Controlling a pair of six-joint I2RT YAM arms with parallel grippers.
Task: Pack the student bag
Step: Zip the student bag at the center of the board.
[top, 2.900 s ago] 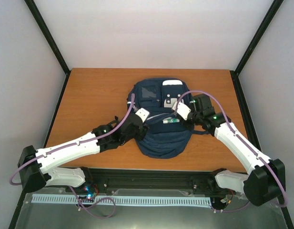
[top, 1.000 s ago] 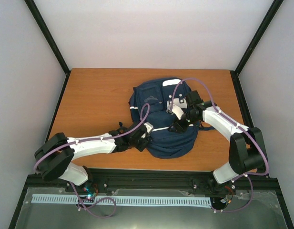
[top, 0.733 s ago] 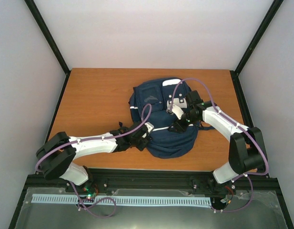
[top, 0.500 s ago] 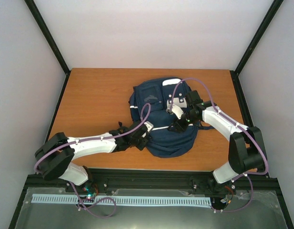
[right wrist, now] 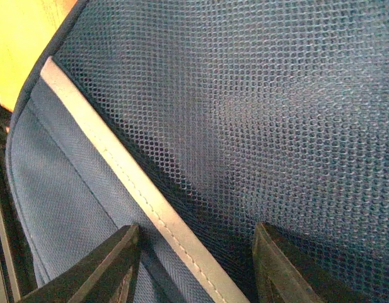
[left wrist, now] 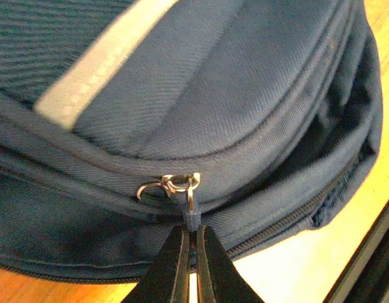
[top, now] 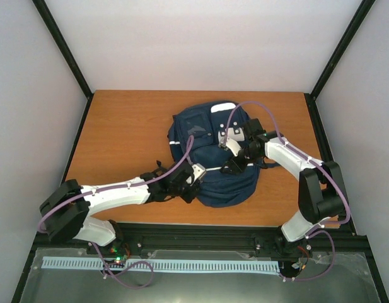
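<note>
Top view: the student bag (top: pixel 210 151) lies mid-table (top: pixel 118 132), with the left gripper (top: pixel 193 181) at its lower left edge and the right gripper (top: pixel 231 166) on its right half.

Left wrist: the jaws are pinched tight on the blue zipper pull (left wrist: pixel 191 219), lower centre.

Right wrist: the fingers (right wrist: pixel 99 265) stand apart, astride the bag's white stripe (right wrist: pixel 118 164) and mesh panel (right wrist: pixel 244 113).

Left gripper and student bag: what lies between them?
Left wrist view: a small blue zipper pull, pinched by the left gripper, joins a metal ring on the student bag.
</note>
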